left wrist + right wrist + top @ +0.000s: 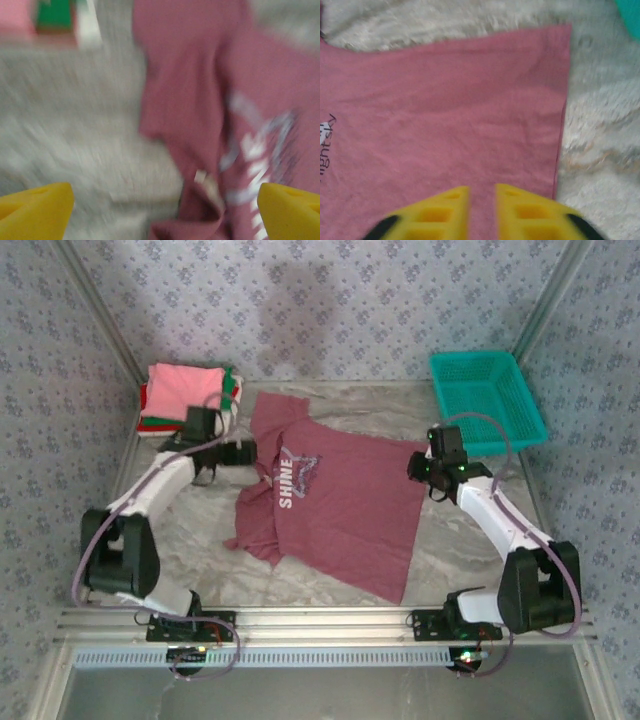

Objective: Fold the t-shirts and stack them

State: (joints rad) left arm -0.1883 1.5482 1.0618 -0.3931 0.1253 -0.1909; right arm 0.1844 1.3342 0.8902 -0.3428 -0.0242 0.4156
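Note:
The maroon t-shirt (340,505) lies spread print-up across the middle of the table, its white star and "SHINE" print toward the left. My left gripper (250,452) hovers at the shirt's collar and upper sleeve. In the blurred left wrist view its yellow fingers (40,207) stand wide apart, open and empty, with the collar and neck label (200,176) between them. My right gripper (415,468) is over the shirt's far right hem corner (560,60). Its fingers (445,210) are drawn almost together above flat cloth. Folded tees (185,390) are stacked at the back left, pink on top.
A teal mesh basket (485,390) stands at the back right, its corner (630,15) close to my right gripper. The table top (470,540) is pale marble-patterned, with patterned walls on three sides and a metal rail along the near edge.

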